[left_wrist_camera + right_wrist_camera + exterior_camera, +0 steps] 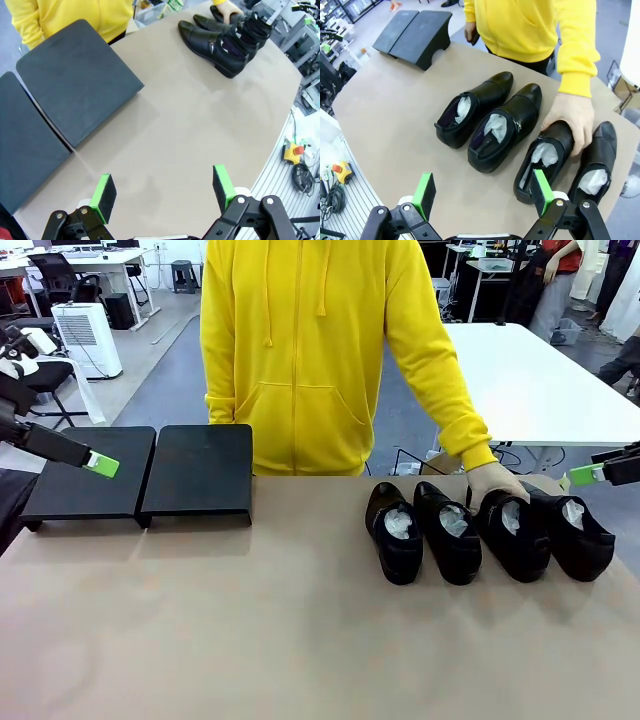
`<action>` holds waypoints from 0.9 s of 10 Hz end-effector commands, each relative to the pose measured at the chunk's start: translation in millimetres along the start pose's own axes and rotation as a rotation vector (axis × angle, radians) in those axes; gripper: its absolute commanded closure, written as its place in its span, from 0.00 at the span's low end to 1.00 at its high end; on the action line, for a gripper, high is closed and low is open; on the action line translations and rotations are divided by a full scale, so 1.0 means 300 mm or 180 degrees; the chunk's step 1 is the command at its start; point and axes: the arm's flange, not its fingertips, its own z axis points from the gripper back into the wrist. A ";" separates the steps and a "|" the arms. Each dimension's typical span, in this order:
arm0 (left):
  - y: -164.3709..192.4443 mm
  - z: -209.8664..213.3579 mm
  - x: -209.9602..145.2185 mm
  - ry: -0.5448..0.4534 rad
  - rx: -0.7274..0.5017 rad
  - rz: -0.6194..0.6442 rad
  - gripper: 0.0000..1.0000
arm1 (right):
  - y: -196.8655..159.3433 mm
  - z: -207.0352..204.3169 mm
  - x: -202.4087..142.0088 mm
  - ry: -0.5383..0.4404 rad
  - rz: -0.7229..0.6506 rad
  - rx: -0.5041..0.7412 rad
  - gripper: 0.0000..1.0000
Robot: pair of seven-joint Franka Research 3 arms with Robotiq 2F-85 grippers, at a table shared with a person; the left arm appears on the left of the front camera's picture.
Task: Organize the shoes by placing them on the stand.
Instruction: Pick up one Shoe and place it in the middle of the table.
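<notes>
— Tan table [300, 640], robot on one side, a person in a yellow hoodie on the other. What lies on it, from the left?

— At far left, the left gripper [164, 192], black with green pads, hangs spread wide and empty near the matte black two-platform stand [200, 472], which is bare. Well apart, on the right half, four glossy black shoes [395, 532] stuffed with white paper sit in a row, none on the stand.

— How do they lie?

— Side by side, long axes running across the table, heels toward the robot, toes toward the person. The person's hand [495, 481] rests on the third shoe. The right gripper [482, 192], likewise spread and holding nothing, hovers near the rightmost shoe, so the right arm looks much the nearer.
</notes>
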 end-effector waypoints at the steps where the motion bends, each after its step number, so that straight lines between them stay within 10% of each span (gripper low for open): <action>1: 0.009 0.002 0.001 -0.0046 -0.0064 -0.0058 0.00 | -0.003 0.002 0.002 -0.0038 0.0009 0.0060 0.00; 4: 0.009 0.002 0.001 -0.0046 -0.0064 -0.0058 0.00 | 0.005 0.000 -0.004 0.0093 0.0081 -0.0061 0.00; 7: 0.009 0.002 0.001 -0.0046 -0.0064 -0.0058 0.00 | 0.000 0.002 -0.008 -0.0075 0.0172 0.0047 0.48; 9: 0.009 0.002 0.001 -0.0046 -0.0064 -0.0058 0.00 | -0.003 0.004 -0.006 -0.0065 0.0154 0.0047 0.50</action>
